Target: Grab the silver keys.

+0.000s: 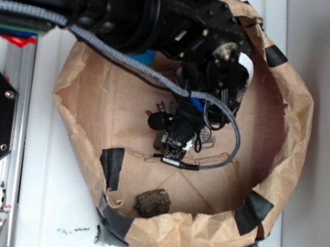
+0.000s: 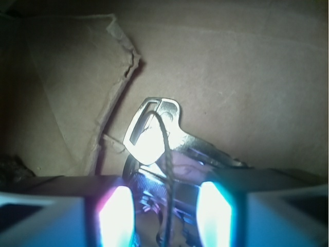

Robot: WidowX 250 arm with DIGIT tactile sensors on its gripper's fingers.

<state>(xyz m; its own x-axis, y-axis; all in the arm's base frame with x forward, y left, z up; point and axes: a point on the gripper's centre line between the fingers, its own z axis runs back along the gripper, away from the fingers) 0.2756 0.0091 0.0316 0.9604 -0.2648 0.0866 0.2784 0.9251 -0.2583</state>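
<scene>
while the arm hangs low inside the paper bin (image 1: 83, 97), reading left to right: a dark lump (image 1: 152, 203) sits near the front wall, well apart from the action, then the keys (image 1: 166, 107) lie on the floor at mid-bin, mostly hidden under the gripper (image 1: 174, 144). from the wrist it's clearer: the keys (image 2: 154, 135) fan out just ahead of the fingers (image 2: 117, 213), one bright key head pointing up the frame, the rest of the bunch running down between the two glowing pads. the jaws stand apart with a gap about as wide as the bunch, and nothing is clamped yet, as far as i can judge. to do this well, i'd say drop straight down so both pads straddle the thick part near the rings, then close. a dark wire (image 2: 167, 170) crosses the keys and may get pinched. further left, at the back, something blue and round peeks out behind the arm, too hidden to name.
</scene>
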